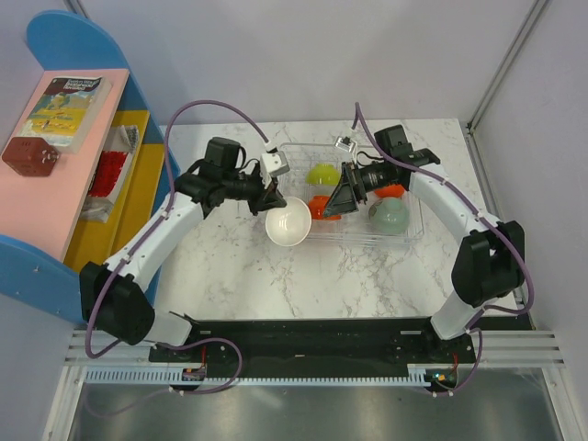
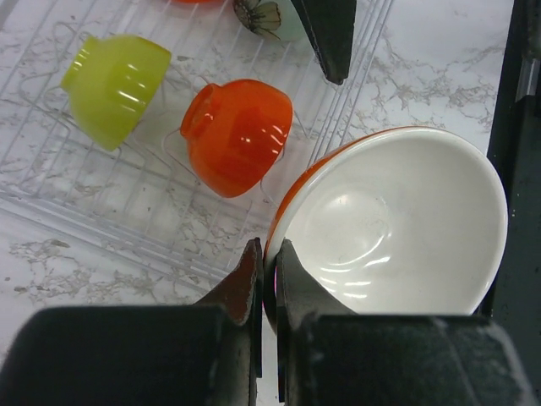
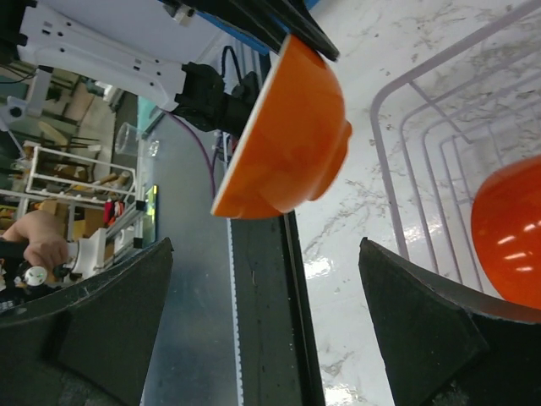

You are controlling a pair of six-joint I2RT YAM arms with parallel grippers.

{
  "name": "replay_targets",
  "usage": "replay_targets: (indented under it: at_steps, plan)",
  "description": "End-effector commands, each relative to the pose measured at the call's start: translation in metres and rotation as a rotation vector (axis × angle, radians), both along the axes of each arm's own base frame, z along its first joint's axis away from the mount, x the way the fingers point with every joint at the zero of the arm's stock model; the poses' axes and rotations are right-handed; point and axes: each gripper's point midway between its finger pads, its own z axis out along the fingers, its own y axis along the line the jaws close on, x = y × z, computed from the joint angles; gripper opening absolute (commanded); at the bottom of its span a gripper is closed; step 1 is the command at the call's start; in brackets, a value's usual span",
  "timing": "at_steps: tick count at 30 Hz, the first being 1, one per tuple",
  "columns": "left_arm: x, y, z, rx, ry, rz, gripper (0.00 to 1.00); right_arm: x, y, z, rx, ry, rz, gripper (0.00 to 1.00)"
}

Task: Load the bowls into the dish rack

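My left gripper (image 1: 273,198) (image 2: 269,255) is shut on the rim of an orange bowl with a white inside (image 1: 288,223) (image 2: 397,228). It holds the bowl above the front left corner of the clear dish rack (image 1: 415,204) (image 2: 76,211). In the rack lie a lime green bowl (image 1: 322,173) (image 2: 114,85), an orange bowl (image 1: 317,208) (image 2: 237,135), a second orange bowl (image 1: 391,190) and a pale mint bowl (image 1: 390,215). My right gripper (image 1: 338,200) (image 3: 266,288) is open and empty over the rack's left part. It faces the held bowl (image 3: 287,135).
A blue and pink shelf unit (image 1: 55,156) with a book and red items stands at the left. A black strip (image 1: 322,335) runs along the table's near edge. Grey walls close the back and right.
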Motion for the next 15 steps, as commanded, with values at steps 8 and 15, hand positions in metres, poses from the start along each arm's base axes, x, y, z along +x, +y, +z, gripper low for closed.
replay_targets:
  at_steps: [8, 15]
  plan:
    - [0.004, -0.034, 0.014, 0.048, -0.084, -0.066, 0.02, -0.002, 0.008, -0.004, 0.109, 0.084, 0.092, 0.98]
    - [-0.009, -0.055, 0.016, 0.07, -0.099, -0.109, 0.02, 0.0, 0.008, -0.012, 0.105, 0.093, 0.093, 0.98]
